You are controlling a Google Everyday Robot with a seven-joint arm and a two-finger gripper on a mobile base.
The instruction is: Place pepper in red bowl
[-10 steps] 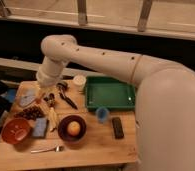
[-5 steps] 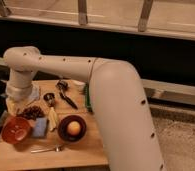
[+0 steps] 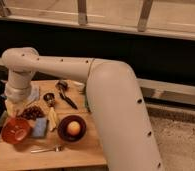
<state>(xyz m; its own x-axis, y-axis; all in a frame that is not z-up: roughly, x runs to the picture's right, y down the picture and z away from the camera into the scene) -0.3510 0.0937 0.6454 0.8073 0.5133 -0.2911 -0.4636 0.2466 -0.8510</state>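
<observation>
The red bowl [image 3: 16,130] sits at the front left of the wooden table [image 3: 86,152], with faint dark marks inside. I cannot make out the pepper; it is hidden or out of view. My white arm [image 3: 108,95] reaches across from the right. Its wrist hangs over the table's left end, and the gripper [image 3: 13,103] points down just behind and above the red bowl.
A maroon bowl [image 3: 66,134] holds a round yellow-orange fruit [image 3: 74,128]. A blue sponge [image 3: 40,127], a dark heap of food [image 3: 33,112], a yellow strip [image 3: 52,118], black scoops [image 3: 65,96] and a fork [image 3: 47,148] lie around. The arm covers the table's right side.
The arm has swung left across the table, now hiding the green tray and blue cup. The gripper moved from the table's middle back to its left end, over the red bowl.
</observation>
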